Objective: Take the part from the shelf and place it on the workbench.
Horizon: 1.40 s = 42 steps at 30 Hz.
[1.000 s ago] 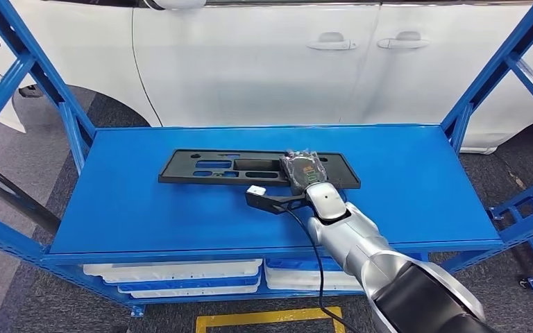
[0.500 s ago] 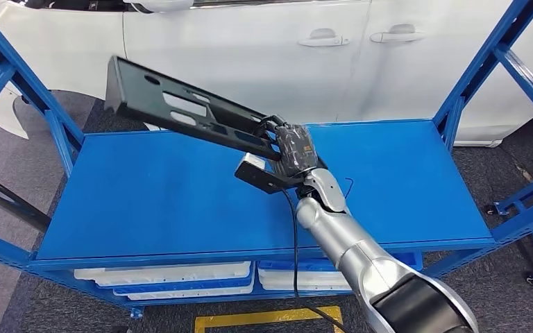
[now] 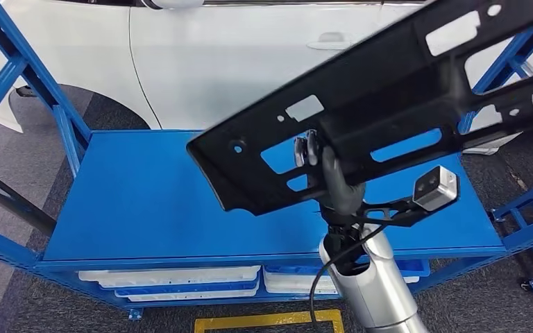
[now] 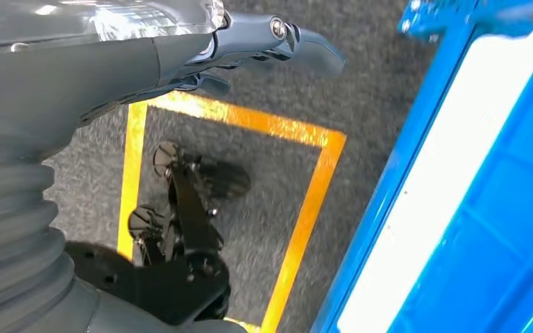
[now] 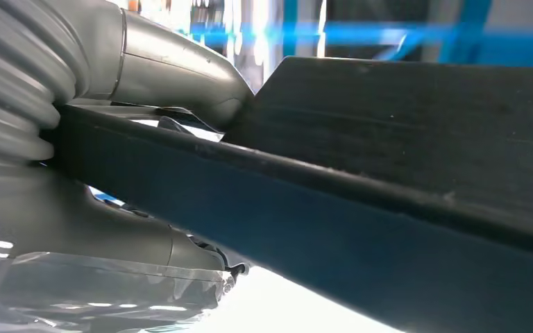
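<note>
The part (image 3: 388,90) is a long black plastic panel with several cut-outs. My right hand (image 3: 333,184) grips it from below toward one end and holds it high above the blue shelf top (image 3: 146,201), tilted up toward the right and close to the head camera. In the right wrist view the dark panel (image 5: 388,173) lies across the picture, clamped between the grey thumb and the rest of my right hand (image 5: 146,69). My left hand (image 4: 180,48) hangs over the grey floor with its fingers apart, holding nothing.
Blue shelf uprights (image 3: 486,76) stand at both sides. A white car (image 3: 215,55) is parked behind the shelf. White trays (image 3: 173,277) lie on the lower level. A yellow floor marking (image 4: 305,208) runs in front of the shelf.
The part lay flat on the shelf top under my right hand. It has since been lifted off, swung up and over to the right, and now hangs close to the camera.
</note>
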Each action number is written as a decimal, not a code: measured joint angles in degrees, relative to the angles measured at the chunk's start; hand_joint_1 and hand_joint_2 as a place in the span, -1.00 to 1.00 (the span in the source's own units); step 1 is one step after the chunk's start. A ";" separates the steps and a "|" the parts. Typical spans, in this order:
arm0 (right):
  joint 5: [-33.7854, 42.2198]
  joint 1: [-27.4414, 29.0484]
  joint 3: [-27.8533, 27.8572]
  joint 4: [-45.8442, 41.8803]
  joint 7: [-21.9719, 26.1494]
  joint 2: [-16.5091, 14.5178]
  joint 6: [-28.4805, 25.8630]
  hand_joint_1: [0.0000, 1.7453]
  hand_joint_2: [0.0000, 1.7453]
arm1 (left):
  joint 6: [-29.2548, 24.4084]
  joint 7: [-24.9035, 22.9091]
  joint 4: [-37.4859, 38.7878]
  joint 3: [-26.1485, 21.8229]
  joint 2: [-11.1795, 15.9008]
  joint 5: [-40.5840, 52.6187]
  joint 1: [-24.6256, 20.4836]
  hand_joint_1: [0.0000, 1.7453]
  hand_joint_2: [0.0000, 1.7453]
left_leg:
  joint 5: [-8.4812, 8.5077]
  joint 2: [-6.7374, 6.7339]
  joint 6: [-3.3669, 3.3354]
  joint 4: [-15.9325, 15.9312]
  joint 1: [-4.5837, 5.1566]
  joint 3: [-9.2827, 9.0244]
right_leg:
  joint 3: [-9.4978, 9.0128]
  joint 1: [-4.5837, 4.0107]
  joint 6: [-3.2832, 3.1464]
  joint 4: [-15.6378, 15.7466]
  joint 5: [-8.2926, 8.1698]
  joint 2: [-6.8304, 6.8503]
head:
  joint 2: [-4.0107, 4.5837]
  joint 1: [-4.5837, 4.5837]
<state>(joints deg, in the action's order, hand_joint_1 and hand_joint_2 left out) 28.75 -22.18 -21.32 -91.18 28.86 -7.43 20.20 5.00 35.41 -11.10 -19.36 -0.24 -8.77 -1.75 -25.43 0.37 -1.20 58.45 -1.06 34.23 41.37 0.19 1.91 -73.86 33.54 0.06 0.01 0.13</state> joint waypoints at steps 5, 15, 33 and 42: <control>-0.49 3.02 -1.30 -6.83 -0.19 2.75 6.37 1.00 1.00 | -0.30 -0.03 0.00 -1.17 -0.13 0.10 0.16 -1.00 1.00 | -0.09 0.08 0.29 0.04 0.08 -0.31 | -5.28 0.01 -0.65 11.51 -6.87 -0.01 | 0.00 -0.02; -3.06 3.34 -5.56 -10.60 0.83 5.58 8.42 1.00 1.00 | -2.00 -1.46 0.00 -2.58 -0.16 0.51 0.20 -1.00 1.00 | -9.08 -0.03 2.38 13.56 0.12 4.61 | -6.40 -0.05 -3.31 17.23 -10.33 0.50 | 0.00 -0.40; -3.18 3.89 -7.79 -12.95 2.07 6.62 9.29 1.00 1.00 | -4.81 -4.64 0.00 -3.50 -0.03 1.66 -0.09 -1.00 1.00 | 0.72 -0.35 -0.19 -0.46 0.33 0.00 | -1.17 0.58 0.54 0.21 -2.02 0.12 | -0.01 -0.03; -4.06 4.72 -8.10 -13.17 3.98 6.79 10.82 1.00 1.00 | -5.56 -4.73 0.00 -3.61 -0.15 1.71 0.32 -1.00 1.00 | 1.42 -0.15 2.16 0.84 0.16 2.64 | -11.47 -0.03 -2.75 17.49 -6.47 0.24 | -0.01 0.21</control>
<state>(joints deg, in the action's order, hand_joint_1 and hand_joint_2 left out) 24.69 -17.46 -29.41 -104.35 32.84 -0.63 31.02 -0.56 30.69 -11.10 -22.97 -0.39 -7.06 -1.43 -24.01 0.22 0.96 59.28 -0.90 36.87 29.90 0.16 -0.85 -56.37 27.07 0.30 0.00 0.33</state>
